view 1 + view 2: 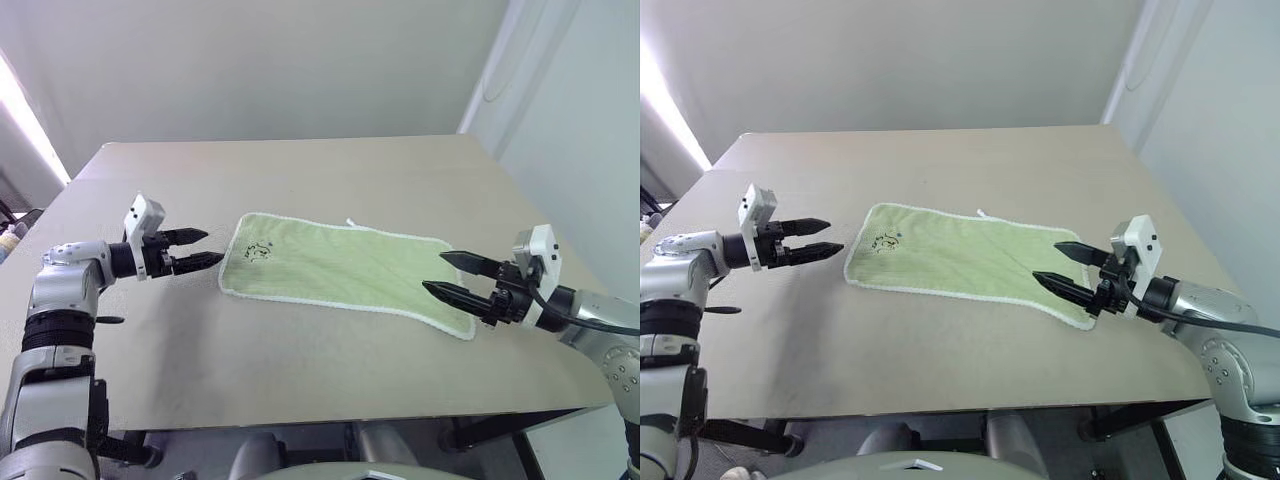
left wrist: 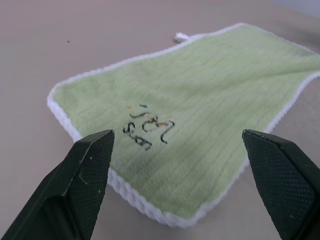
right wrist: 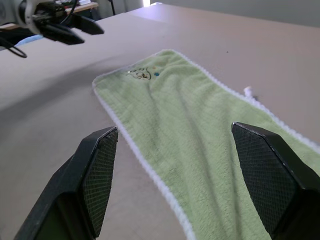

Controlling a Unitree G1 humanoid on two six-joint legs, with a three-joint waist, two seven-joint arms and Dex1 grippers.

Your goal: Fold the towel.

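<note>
While flat on 1 table (image 1: 300, 170): 1 towel (image 1: 340, 265), 2 spread grippers, left gripper (image 1: 207, 248), right gripper (image 1: 435, 273).

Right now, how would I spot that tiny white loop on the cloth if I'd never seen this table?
Find the tan table, then the green towel lying flat between the two pincers. Follow its far long edge: the loop sticks out there onto bare table, roughly midway along. Nothing else pokes beyond the white edging.

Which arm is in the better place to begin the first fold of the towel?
Probably the right. Its end effector is open and over the towel's near corner, while the left end effector is open too but just off the other end.
</note>
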